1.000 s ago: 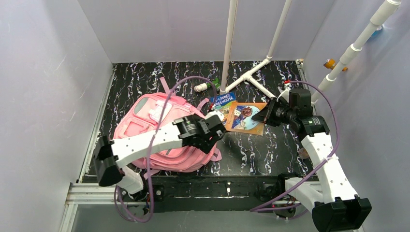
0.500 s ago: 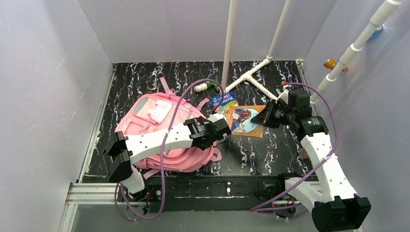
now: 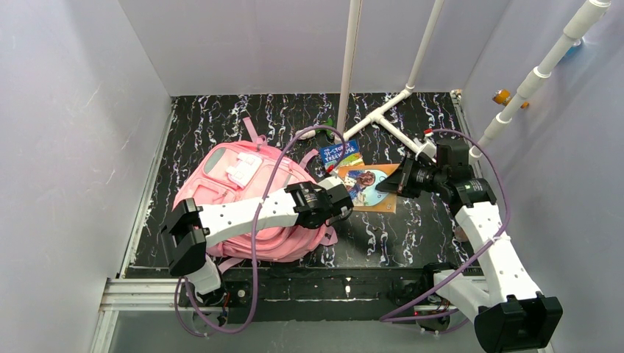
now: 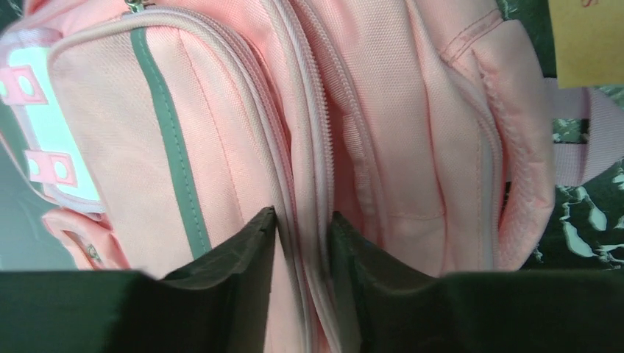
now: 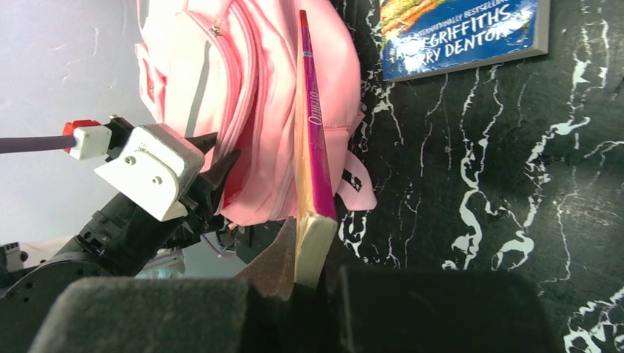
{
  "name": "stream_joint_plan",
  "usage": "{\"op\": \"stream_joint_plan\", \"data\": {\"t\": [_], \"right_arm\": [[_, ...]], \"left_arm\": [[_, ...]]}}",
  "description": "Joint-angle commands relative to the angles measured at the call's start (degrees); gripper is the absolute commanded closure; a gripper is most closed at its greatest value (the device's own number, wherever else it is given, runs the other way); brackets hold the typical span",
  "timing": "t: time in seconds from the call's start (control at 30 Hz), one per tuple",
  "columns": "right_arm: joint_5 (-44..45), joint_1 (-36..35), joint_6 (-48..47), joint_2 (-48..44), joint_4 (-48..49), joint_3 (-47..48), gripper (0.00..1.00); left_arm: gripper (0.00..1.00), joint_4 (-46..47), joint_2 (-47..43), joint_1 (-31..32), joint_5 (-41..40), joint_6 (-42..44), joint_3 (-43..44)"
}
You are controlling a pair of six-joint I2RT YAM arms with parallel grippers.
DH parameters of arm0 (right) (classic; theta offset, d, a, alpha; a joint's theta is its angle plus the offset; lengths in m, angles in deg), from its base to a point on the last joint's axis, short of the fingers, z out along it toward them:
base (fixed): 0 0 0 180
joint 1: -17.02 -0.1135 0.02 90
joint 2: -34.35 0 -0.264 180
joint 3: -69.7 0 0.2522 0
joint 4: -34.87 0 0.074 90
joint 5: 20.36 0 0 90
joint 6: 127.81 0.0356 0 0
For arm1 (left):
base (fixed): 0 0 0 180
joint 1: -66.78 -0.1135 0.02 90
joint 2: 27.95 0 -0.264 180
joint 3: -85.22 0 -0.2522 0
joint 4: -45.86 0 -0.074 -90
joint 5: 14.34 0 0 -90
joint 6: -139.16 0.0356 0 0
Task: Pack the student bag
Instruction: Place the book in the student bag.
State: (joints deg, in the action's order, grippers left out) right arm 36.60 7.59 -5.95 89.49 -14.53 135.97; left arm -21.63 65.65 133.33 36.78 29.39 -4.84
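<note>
A black, white-veined table (image 3: 206, 125) is boxed in by pale walls (image 3: 73, 147) on the left, back and right. White pipes (image 3: 352, 66) rise from a T-shaped foot at the back centre-right.

The student bag (image 3: 235, 191) lies flat on the left half of the table, front pocket up. Its left side is near the left edge rail and its near side is close to the front edge. A wide bare strip of table runs behind it to the back wall. Another bare patch lies in front and to the right of it, between its strap loop and the right arm.

The left gripper (image 4: 303, 224) is on the bag's right-hand end. Its jaws are drawn in narrow, and a ridge of pink fabric and zip fills the gap between the fingers (image 4: 246, 272).

The right gripper (image 3: 396, 182) is clamped on one edge of a thin orange-covered book (image 3: 364, 187) with a magenta spine. The book's far edge reaches to just beside the left gripper and the bag's right side.

A blue book (image 3: 341, 154) lies flat just behind the orange one. Whether the two touch cannot be told. The pipe foot crowds the space behind the right gripper.
</note>
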Motion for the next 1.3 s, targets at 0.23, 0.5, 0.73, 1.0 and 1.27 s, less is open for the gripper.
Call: {"op": "stream_joint_plan", "data": {"t": [0.23,0.5,0.73,1.0,1.27], "right_arm": [[-11.07,0.05,8.5,-1.08,10.68,-4.07,0.99],[-15.78,-5.12,30.52,-4.14,33.84,-11.61,0.99],[-3.3,-24.16,38.32,1.67,48.89,-13.23,0.99],[12.4,-34.34,40.93,14.45,57.54,-11.04,0.99],[22.81,-38.38,45.16,24.06,66.82,-9.21,0.99]], "left_arm": [[1.0,-5.26,-8.92,-1.47,-3.99,2.78,4.26],[1.0,-4.13,-18.96,-7.25,1.38,4.01,6.4],[1.0,-4.3,-22.76,-9.23,4.3,7.35,9.46],[1.0,-7.13,-22.27,-9.54,5.71,9.73,16.0],[1.0,-8.25,-21.41,-9.75,6.47,11.18,19.9]]}}
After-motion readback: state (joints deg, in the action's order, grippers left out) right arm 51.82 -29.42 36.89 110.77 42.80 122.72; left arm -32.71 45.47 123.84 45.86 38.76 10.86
